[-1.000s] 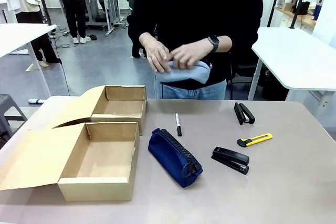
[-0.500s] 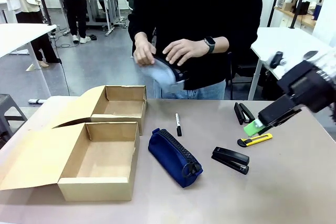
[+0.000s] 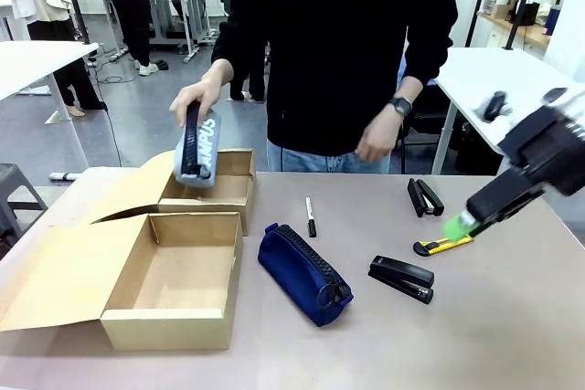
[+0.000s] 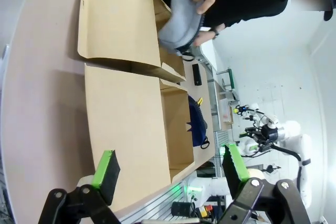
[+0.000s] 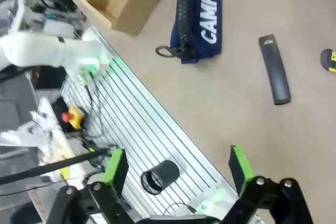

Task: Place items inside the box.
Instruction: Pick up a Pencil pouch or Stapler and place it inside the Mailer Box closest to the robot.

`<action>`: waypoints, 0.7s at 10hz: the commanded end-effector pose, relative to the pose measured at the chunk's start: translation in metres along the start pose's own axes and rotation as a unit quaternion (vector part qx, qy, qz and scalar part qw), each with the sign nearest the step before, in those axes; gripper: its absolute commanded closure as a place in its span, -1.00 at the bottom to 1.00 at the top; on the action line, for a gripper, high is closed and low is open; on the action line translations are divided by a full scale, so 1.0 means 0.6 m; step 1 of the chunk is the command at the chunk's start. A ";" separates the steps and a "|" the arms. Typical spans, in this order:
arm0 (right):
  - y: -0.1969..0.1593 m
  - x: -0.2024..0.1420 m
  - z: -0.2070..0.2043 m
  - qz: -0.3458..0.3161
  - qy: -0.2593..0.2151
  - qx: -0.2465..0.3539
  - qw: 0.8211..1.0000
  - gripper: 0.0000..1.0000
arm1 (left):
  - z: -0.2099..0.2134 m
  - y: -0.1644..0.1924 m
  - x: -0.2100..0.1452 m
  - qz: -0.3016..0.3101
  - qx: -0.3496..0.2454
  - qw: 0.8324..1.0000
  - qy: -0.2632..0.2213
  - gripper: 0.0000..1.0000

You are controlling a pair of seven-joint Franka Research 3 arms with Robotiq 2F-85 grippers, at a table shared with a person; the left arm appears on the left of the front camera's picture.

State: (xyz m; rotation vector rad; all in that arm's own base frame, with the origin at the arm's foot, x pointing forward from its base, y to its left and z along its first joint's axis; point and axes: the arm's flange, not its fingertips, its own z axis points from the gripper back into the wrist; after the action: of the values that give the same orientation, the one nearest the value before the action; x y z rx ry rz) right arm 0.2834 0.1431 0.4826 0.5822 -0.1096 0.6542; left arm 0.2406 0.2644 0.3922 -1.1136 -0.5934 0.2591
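Observation:
Two tan boxes stand open at the left, the near box (image 3: 174, 280) and the far box (image 3: 208, 187). A navy "CAMPUS" pouch (image 3: 304, 273) lies mid-table, with one black stapler (image 3: 402, 279) to its right and another stapler (image 3: 424, 197) farther back. A yellow-and-black utility knife (image 3: 443, 244) lies between the staplers. My right gripper (image 3: 464, 218) hovers open high above the table; its wrist view shows the gripper (image 5: 178, 170) with the navy pouch (image 5: 199, 14) and a stapler (image 5: 274, 69) beyond. My left gripper (image 4: 170, 166) is open to the left of the near box's lid (image 4: 126, 114).
A person at the far side holds a grey pouch (image 3: 196, 148) in one hand above the far box; the other hand (image 3: 377, 142) hangs over the table's far edge. A black-and-white marker (image 3: 311, 216) lies behind the navy pouch. White tables stand on either side.
The person carried the grey pouch from the chest leftward to above the far box. My right arm came in from the right and now hangs high over the table.

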 end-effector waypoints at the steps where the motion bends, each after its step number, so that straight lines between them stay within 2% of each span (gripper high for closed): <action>1: 0.050 0.121 -0.095 0.012 0.109 -0.048 0.993 -1.00 | 0.000 -0.001 0.000 -0.011 -0.014 1.000 -0.010 -1.00; 4: 0.101 0.227 -0.198 -0.002 0.117 -0.081 0.990 -1.00 | 0.000 -0.001 0.000 -0.011 -0.014 1.000 -0.010 -1.00; 5: 0.109 0.243 -0.224 -0.008 0.107 -0.112 0.988 -1.00 | 0.000 -0.001 0.000 -0.011 -0.014 1.000 -0.010 -1.00; 7: 0.118 0.269 -0.282 0.005 0.096 -0.135 0.986 -1.00 | 0.000 -0.001 0.000 -0.011 -0.014 1.000 -0.010 -1.00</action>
State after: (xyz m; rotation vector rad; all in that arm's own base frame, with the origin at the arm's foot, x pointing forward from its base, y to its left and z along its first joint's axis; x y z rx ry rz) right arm 0.3523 0.3523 0.4210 0.2982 0.0062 0.7028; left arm 0.2405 0.2644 0.3923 -1.1143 -0.5936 0.2591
